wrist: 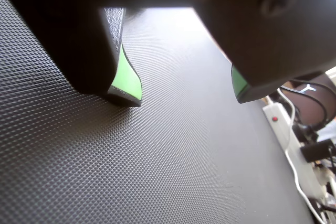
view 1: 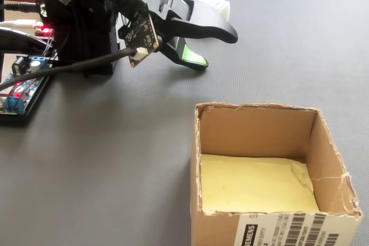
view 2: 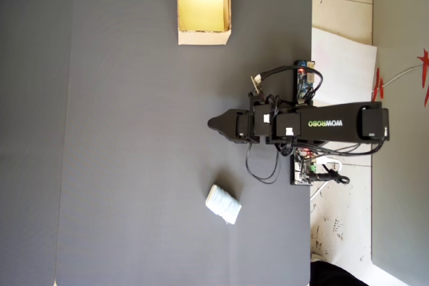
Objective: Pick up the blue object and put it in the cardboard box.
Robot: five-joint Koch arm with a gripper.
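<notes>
blue object: pale ribbed pad lying loose on the mat, well apart from everything, nothing touching it
mat: dark textured sheet covering the table
arm: black Koch arm, folded low, sitting between box and pad in the overhead view
cardboard box: open top, yellowish floor, looks empty
gripper: jaws clearly parted, green pads showing, only bare mat in the gap
progress: basically nothing done yet imo, reach, grab, carry and drop are all left
</notes>
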